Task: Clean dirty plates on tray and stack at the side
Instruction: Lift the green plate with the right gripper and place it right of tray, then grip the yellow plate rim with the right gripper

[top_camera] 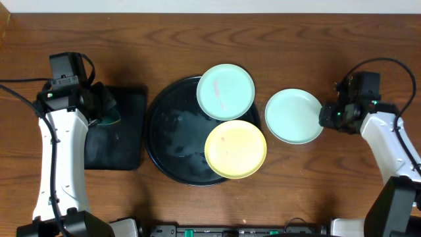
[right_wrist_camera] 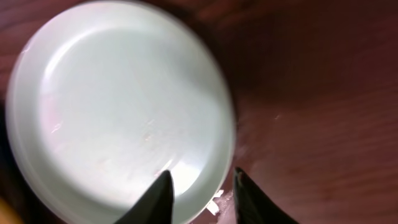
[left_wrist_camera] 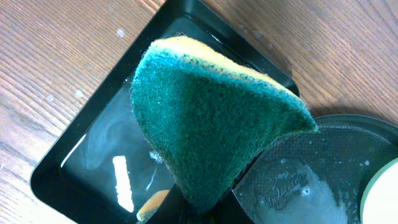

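The round black tray holds a mint plate with a faint reddish smear, resting on its upper right rim. A yellow plate with a faint smear lies at its lower right. A second mint plate lies on the table to the tray's right. It fills the left half of the right wrist view. My right gripper is open, and its fingers are above that plate's right rim. My left gripper is shut on a green and yellow sponge, held above the rectangular tray.
A rectangular black tray sits left of the round tray, wet inside in the left wrist view. The round tray's wet edge shows beside it. Bare wooden table lies behind and to the right.
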Robot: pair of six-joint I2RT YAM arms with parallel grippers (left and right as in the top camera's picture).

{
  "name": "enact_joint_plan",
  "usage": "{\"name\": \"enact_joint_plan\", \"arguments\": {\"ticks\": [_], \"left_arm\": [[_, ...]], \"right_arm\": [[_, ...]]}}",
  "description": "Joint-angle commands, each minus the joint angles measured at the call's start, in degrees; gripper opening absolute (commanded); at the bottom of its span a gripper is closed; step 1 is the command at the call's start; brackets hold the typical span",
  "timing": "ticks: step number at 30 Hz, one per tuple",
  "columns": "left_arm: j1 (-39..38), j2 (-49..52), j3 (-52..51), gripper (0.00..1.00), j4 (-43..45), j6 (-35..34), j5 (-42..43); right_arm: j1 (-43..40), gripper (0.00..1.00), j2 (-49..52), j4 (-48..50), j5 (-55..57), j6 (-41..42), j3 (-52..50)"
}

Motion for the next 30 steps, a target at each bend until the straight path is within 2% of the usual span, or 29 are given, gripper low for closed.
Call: {"name": "enact_joint_plan", "arguments": {"ticks": [1,4,9,15,20,25,27,29,30], "left_arm": [[0.3,-0.3,0.5,0.07,0.0,1.0,-0.7],[0.3,-0.3,0.5,0.07,-0.1,1.0,-0.7],[0.3,-0.3,0.5,0.07,-0.1,1.0,-0.7],[0.3,-0.3,0.5,0.08,-0.1,1.8,-0.7],[0.3,-0.3,0.5,0.08,-0.2,2.4,-0.7],[0.3,-0.3,0.5,0.07,-0.7,3.3,-0.7],[0.3,-0.3,0.5,0.08,-0.7,3.3,-0.7],[0.3,-0.3,0.5,0.08,-0.7,3.3,-0.7],[0.3,-0.3,0.5,0.07,-0.7,3.3,-0.7]], "right_arm": [[2.4,0.32,-0.4,-5.6,-9.2,-1.6,7.0],[7.4,0.35,-0.4,-10.5,-13.6,-1.6,9.6],[17.3,0.40,1.0,-14.7,-13.2,-0.4,8.8],[26.0,0.41,7.2,-17.4,-12.2,0.9,8.5],[29.6,0.39,13.0,-17.7,-10.6,2.4,8.5],[30.6,0.28,15.3,-18.4,-8.1,2.6,8.5],[30.6,0.20,15.1,-18.2,-8.1,2.7,8.7],[30.8,0.05,14.6,-18.1,-8.1,2.6,9.1],[30.9,0.01,14.2,-18.1,-8.3,2.6,9.4]]}}
